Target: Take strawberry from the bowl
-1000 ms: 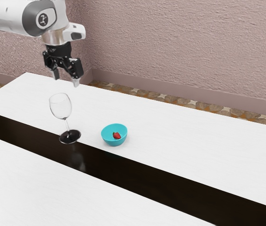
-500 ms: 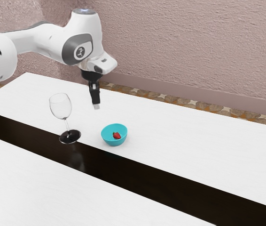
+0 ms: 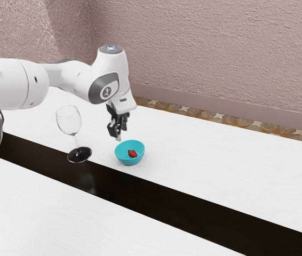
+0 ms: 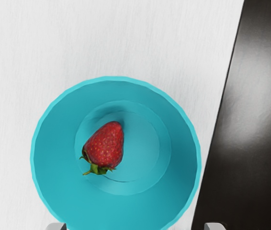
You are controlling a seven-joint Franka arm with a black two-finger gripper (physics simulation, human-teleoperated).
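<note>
My gripper hangs just above the turquoise bowl, on the side toward the arm in the exterior view. In the wrist view the fingertips of the gripper stand wide apart beyond the bowl's edge, open, with nothing held. The red strawberry rests inside the turquoise bowl. Seen from the hand, the strawberry lies on its side at the bottom of the bowl, off its centre, green leaves at one end.
A clear wine glass stands upright on a dark base beside the bowl, toward the exterior view's left. A dark strip runs along the white table, close to the bowl.
My gripper has come from the exterior view's upper left, moving right and down to the bowl, and the hand has turned on the way. The bowl, strawberry and glass have stayed put.
</note>
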